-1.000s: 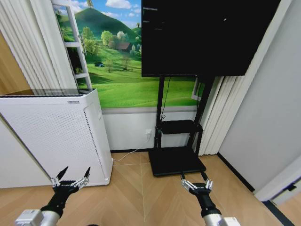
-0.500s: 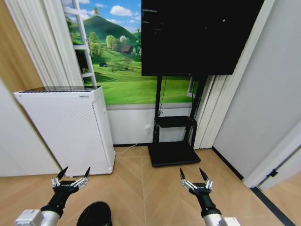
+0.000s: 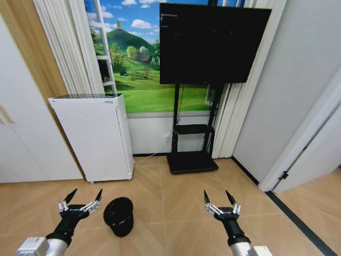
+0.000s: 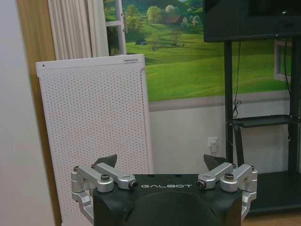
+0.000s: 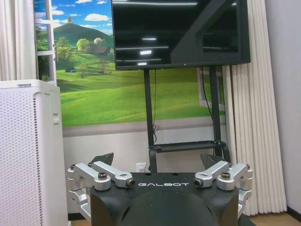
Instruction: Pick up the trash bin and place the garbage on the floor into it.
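Two grippers, left gripper (image 3: 80, 203) and right gripper (image 3: 220, 204), are hanging wide-jawed and empty while the trash bin (image 3: 119, 216) is sitting on the floor (image 3: 176, 202) just right of our left one, and we are backing away from it.

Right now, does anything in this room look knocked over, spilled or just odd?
The trash bin looks a little tilted on the floor, just ahead of the open left gripper, though that may be the camera angle. Nothing is spilled. The right gripper is open too, holding nothing.
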### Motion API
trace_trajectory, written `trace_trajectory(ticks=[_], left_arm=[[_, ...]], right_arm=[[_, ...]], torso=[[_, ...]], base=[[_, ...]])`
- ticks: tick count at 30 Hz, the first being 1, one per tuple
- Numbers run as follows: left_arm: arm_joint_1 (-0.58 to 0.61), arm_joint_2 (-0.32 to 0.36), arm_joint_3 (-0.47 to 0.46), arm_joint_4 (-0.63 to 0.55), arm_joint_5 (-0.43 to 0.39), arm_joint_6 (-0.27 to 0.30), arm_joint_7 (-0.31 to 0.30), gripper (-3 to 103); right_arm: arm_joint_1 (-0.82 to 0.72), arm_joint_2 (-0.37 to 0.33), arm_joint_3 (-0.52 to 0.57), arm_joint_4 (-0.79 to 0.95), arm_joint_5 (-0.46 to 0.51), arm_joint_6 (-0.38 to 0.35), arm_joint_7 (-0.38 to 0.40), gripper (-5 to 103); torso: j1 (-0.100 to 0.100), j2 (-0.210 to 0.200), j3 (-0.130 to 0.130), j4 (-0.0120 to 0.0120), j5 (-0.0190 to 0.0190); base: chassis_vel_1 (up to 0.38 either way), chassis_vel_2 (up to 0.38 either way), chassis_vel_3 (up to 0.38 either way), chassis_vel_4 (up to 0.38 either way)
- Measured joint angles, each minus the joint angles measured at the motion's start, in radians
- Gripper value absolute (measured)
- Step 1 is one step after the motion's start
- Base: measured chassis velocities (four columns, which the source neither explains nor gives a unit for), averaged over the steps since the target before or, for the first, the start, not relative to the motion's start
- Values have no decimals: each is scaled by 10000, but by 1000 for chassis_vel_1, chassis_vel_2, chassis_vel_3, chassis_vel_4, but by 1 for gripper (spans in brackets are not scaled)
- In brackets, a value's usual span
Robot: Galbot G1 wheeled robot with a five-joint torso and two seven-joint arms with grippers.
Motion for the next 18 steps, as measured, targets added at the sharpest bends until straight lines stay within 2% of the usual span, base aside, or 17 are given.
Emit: trace_trajectory(ticks=[3, 6, 8, 10, 11, 13, 16, 18], left_arm=[[0, 0, 0, 0, 0, 0, 0, 100], [1, 0, 0, 0, 0, 0, 1, 100], [0, 0, 0, 1, -1, 0, 0, 100], [0, 0, 1, 1, 0, 0, 0, 100], [0, 0, 0, 0, 0, 0, 0, 100], [0, 0, 1, 1, -1, 0, 0, 100], [0, 0, 0, 0, 0, 0, 0, 100], [0, 0, 1, 1, 0, 0, 0, 100]], right_arm=[[-1, 0, 0, 0, 0, 0, 0, 100], [0, 0, 0, 0, 0, 0, 0, 100], [-1, 0, 0, 1, -1, 0, 0, 100], [-1, 0, 0, 0, -1, 0, 0, 100], [0, 0, 0, 0, 0, 0, 0, 100], [0, 0, 0, 1, -1, 0, 0, 100], [0, 0, 0, 0, -1, 0, 0, 100], [0, 0, 0, 1, 0, 0, 0, 100]], torso=[[-3, 1, -3, -1, -13], [-1, -4, -2, -1, 6], [-2, -5, -3, -1, -17], [-2, -4, -4, -1, -15], [-1, -6, -3, 0, 4], [-2, -7, -4, -1, -15], [-1, -8, -3, -3, 1], [-2, -9, -4, 0, -13]], base=[[308, -347, -341, 322], [312, -324, -327, 327], [299, -295, -291, 296], [274, -282, -286, 282], [274, -252, -279, 268], [256, -262, -263, 260], [255, -276, -273, 251], [263, -258, -264, 261]])
